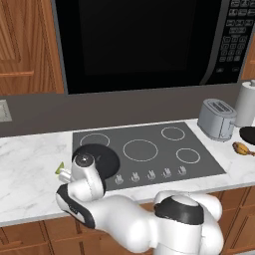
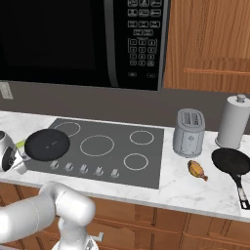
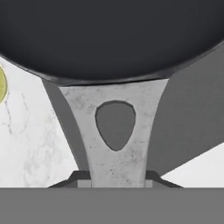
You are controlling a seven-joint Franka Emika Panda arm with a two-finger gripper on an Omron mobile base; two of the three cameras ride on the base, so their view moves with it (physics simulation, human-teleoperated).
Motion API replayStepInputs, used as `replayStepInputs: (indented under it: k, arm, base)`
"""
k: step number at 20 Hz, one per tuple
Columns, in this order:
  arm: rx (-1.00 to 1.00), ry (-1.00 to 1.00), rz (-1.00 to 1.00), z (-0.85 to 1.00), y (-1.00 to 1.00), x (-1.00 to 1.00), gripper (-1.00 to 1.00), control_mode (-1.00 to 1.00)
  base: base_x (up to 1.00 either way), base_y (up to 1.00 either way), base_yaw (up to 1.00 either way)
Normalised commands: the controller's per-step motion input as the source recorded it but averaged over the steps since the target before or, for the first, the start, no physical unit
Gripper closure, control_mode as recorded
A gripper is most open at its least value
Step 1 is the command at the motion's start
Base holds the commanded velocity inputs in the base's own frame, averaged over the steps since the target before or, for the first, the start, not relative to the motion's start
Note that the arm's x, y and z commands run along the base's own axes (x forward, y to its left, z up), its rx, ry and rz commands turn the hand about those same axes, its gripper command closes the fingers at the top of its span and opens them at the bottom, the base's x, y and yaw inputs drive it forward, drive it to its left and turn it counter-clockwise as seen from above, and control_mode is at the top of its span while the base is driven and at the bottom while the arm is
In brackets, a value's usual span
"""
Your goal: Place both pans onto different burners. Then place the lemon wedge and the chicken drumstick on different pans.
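One black pan point(image 1: 99, 159) point(image 2: 47, 144) point(image 3: 109, 35) lies over the front left corner of the dark cooktop point(image 1: 199, 169) and covers the burner ring there. My gripper point(image 3: 116, 179) is shut on this pan's silver handle point(image 3: 114, 144), at the cooktop's left edge. The lemon wedge point(image 1: 60, 168) point(image 2: 19, 144) point(image 3: 2, 85) lies on the marble just left of that pan. The second pan point(image 2: 231, 161) point(image 1: 248, 133) rests on the counter at the far right. Beside it lies the chicken drumstick point(image 2: 197, 169) point(image 1: 242, 148). The other burners point(image 1: 140, 150) are bare.
A silver toaster point(image 1: 216, 118) point(image 2: 189, 132) stands right of the cooktop, with a paper towel roll point(image 2: 234, 122) behind the second pan. A row of knobs point(image 1: 149, 175) lines the cooktop's front edge. A black microwave point(image 1: 139, 40) hangs above.
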Motion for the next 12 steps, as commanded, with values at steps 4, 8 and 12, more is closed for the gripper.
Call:
replayStepInputs:
  k: [4,8,12]
  arm:
    - [0.00,0.04,0.06,-0.23,0.00,0.08,1.00,-1.00]
    - [0.00,0.01,0.06,-0.18,-0.01,0.03,-1.00,-1.00]
    - [0.00,0.00,0.05,0.00,-0.05,0.00,-1.00,-1.00]
  base:
    - [0.00,0.00,0.00]
    - [0.00,0.00,0.00]
    - [0.00,0.00,0.00]
